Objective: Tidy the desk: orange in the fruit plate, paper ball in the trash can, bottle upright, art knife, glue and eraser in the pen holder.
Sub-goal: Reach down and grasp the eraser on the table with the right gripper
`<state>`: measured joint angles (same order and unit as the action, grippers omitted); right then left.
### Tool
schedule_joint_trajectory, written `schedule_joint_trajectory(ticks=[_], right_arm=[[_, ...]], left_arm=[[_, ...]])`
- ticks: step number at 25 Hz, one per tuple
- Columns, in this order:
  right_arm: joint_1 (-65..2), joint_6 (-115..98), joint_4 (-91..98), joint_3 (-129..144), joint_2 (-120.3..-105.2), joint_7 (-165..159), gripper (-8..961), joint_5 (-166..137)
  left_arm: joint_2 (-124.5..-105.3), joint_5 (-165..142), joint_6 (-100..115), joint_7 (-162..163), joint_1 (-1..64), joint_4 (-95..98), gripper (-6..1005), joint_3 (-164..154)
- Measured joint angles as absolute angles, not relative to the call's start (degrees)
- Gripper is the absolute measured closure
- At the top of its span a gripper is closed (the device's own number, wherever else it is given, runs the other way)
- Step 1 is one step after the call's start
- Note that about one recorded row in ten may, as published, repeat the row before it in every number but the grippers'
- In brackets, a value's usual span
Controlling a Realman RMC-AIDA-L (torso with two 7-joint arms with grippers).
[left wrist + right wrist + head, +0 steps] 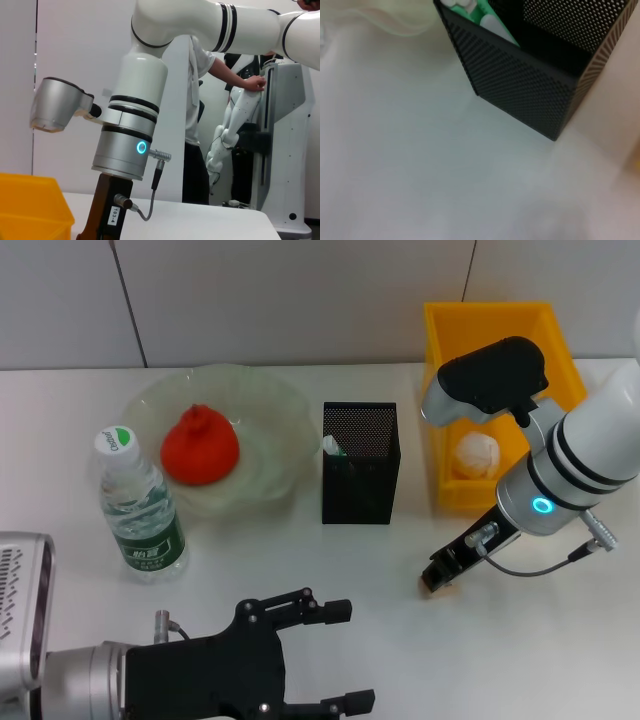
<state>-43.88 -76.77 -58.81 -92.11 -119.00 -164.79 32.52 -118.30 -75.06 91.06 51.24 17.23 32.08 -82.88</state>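
On the white bench [330, 570] the orange [199, 445] sits in the clear fruit plate [275, 430], toward the back left, and the bottle [140, 508] stands upright just in front of the plate's left side, white cap up. Near the middle stands the black mesh pen holder [360, 464], with a green-and-white item [334, 448] showing at its inner left corner; the right wrist view shows the same holder [520, 80] from close above, with green and white pieces [487, 17] inside at one corner. To the right of the holder, the yellow trash can [490, 320] holds the paper ball [478, 454]. The right gripper [440, 575] is lowered to the bench in front of the trash can and to the right of the holder, its tip at or just above the surface beside a small brownish spot; whether its jaws are open or closed cannot be told. The left gripper [335, 655] hovers at the near edge, in front of the bottle and holder, with its black jaws spread apart and nothing between them. From the left wrist view, the right arm [132, 145] rises from the bench beside a corner of the trash can [32, 205].
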Motion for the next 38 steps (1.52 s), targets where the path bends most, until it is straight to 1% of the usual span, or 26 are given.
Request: schedule_joint_trajectory(ticks=[4, 9, 12, 14, 26, 28, 38], right_arm=[[-43.6, -77.4, -60.1, -92.2, -118.93, -164.8, 544, 32.4], [-43.1, -78.9, -62.7, -92.4, -118.84, -163.7, 715, 32.2], [-42.8, -80.7, -65.0, -92.7, -118.83, -160.4, 743, 32.2], [-41.9, -84.7, -70.1, -93.0, -118.82, -152.5, 761, 32.2], [-41.3, -90.3, -74.9, -92.6, -118.84, -131.5, 461, 28.9], [-41.2, -90.5, -75.1, -92.5, -118.87, -129.5, 436, 29.0], [-40.2, -87.8, -74.0, -93.6, -119.02, -120.3, 247, 29.7]], left_arm=[[-118.3, -75.1, 91.2, 51.2, 17.3, 32.1, 213, -82.9], [-118.3, -75.1, 91.3, 51.2, 17.3, 32.1, 214, -82.8], [-118.3, -75.1, 91.4, 51.2, 17.3, 32.1, 214, -82.8], [-118.3, -75.1, 91.4, 51.2, 17.4, 32.1, 214, -82.8], [-118.27, -75.1, 92.4, 51.5, 17.1, 32.1, 215, -82.8], [-118.14, -75.1, 93.1, 51.6, 17.0, 32.1, 215, -82.8], [-118.03, -77.2, 94.3, 52.0, 17.0, 32.1, 216, -82.3]])
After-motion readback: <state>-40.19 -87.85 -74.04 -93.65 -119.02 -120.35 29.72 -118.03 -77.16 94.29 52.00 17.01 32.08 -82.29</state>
